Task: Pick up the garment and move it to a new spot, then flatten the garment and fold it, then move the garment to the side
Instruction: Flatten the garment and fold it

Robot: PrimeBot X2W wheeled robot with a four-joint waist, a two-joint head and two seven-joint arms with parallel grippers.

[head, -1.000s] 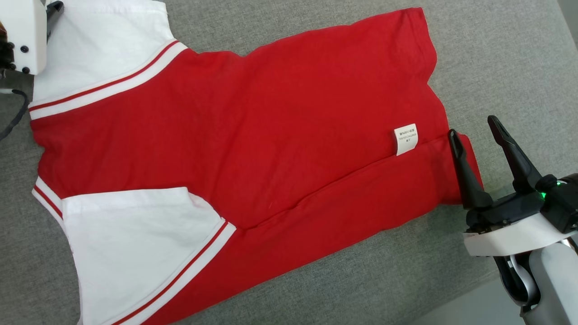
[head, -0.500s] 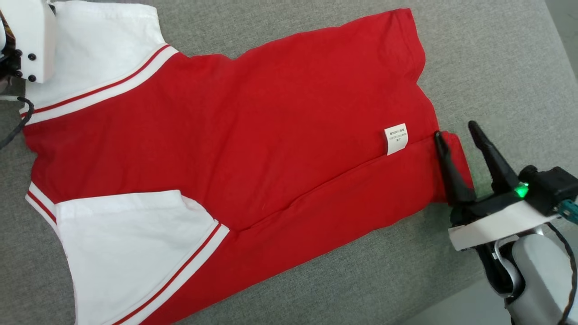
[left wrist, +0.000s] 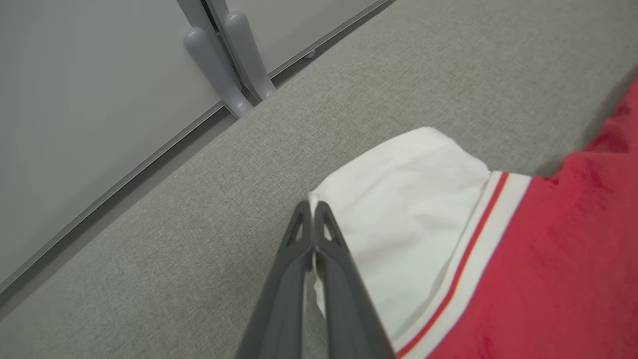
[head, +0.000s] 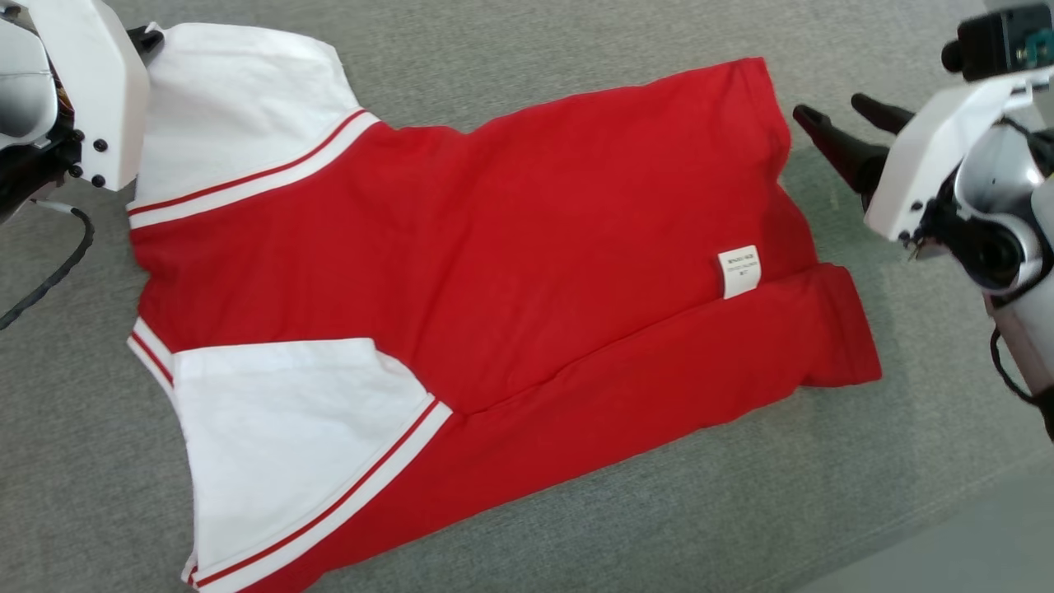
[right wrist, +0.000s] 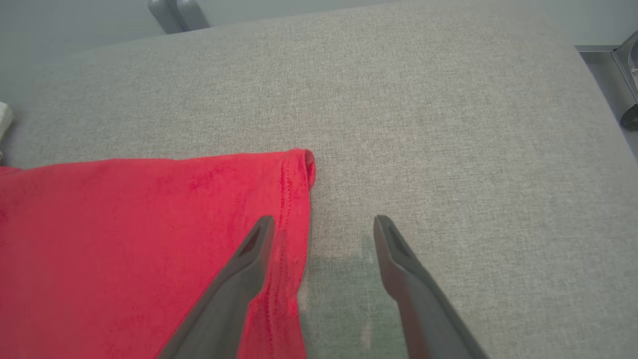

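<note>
A red garment point(head: 510, 247) with white sleeves lies spread on the grey padded table point(head: 741, 511), its near long edge folded over. My left gripper point(left wrist: 312, 207) is shut on the edge of the far white sleeve point(left wrist: 408, 199) at the upper left; in the head view its black fingertips show past the white wrist housing point(head: 99, 91). My right gripper point(head: 832, 107) hovers open at the upper right, beside the garment's far hem corner point(right wrist: 304, 159). One of its fingers point(right wrist: 249, 264) is over the red hem, the other over bare table.
A white care label point(head: 739, 271) sits near the hem. The table's front edge runs across the lower right corner point(head: 947, 527). Grey metal legs point(left wrist: 224, 60) stand beyond the table's far edge. A black cable point(head: 49, 280) hangs at the left.
The right gripper has left the folded near hem corner and moved up to the far hem corner, still open. The left gripper has shut on the white sleeve. The head camera shifted.
</note>
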